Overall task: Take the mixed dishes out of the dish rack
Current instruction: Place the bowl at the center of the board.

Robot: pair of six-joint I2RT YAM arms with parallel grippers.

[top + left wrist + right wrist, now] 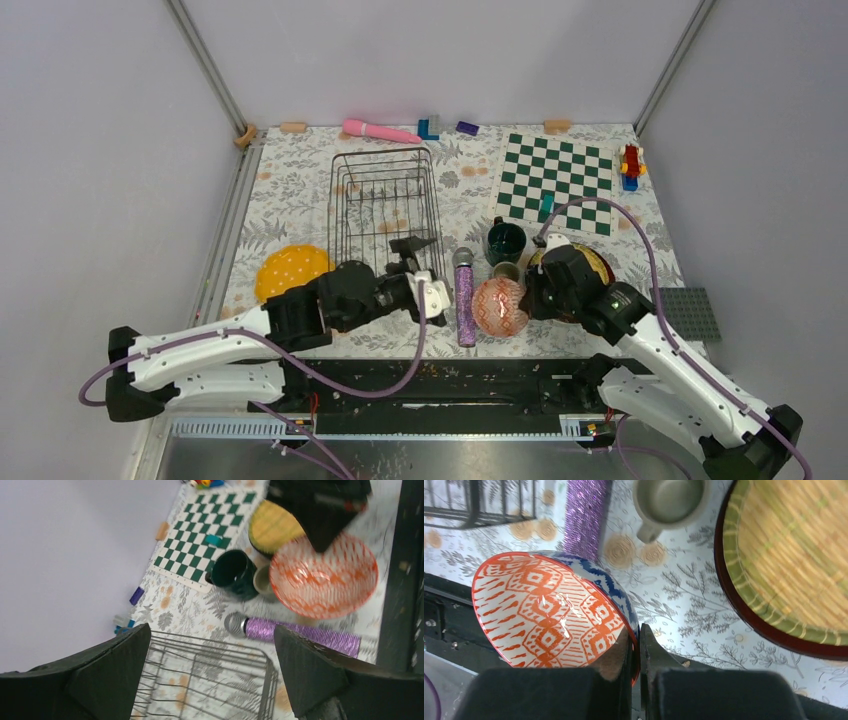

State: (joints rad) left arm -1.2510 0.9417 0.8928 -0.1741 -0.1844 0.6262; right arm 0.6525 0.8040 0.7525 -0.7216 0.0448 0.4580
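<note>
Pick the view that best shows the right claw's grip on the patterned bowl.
Right wrist: right claw pinches the patterned bowl by its rim, close up. Top external hides the contact; left wrist shows it blurred.

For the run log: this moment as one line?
left gripper: open, above dish rack | right gripper: shut on patterned bowl rim | patterned bowl: outside dish rack, beside purple cylinder

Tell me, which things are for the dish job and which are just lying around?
For the job:
rack, bowl, mug, small cup, yellow plate, red-rimmed plate.

Just lying about:
purple tube, chessboard, pink toy, toy blocks.
</note>
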